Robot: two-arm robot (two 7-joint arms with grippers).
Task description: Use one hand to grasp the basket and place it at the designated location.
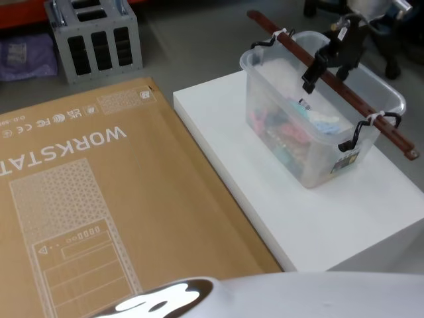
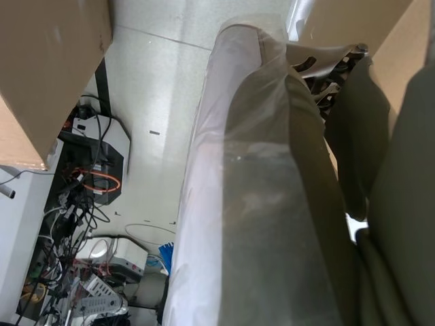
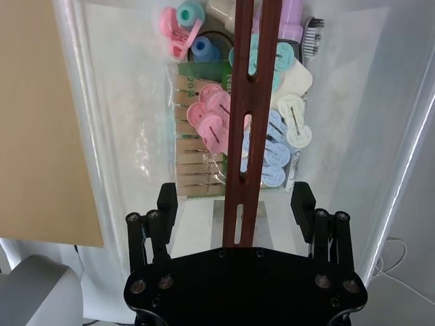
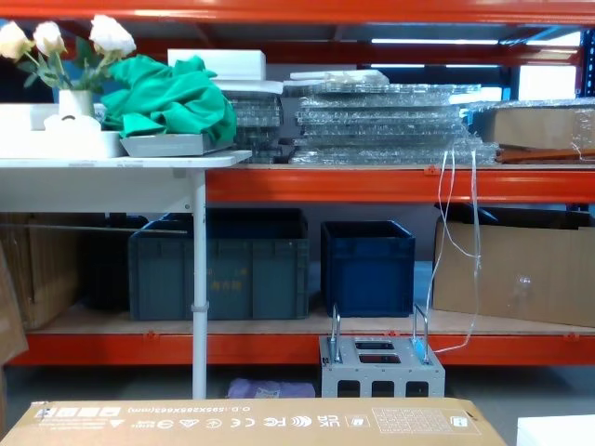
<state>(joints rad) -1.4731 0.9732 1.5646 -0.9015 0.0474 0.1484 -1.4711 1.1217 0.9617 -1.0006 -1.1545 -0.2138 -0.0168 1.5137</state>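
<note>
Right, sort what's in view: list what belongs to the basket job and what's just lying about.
Job: translucent clear-plastic basket; its reddish-brown bar handle; black right gripper, open astride the handle; white platform under it.
Lying about: flat brown cardboard box; grey metal crate; dark blue plastic crates; green cloth.

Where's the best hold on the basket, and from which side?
The bar handle at mid-span, from above: it lies straight across the basket's rim between the clips, and it is slim enough for the right gripper's open fingers, which straddle it.
</note>
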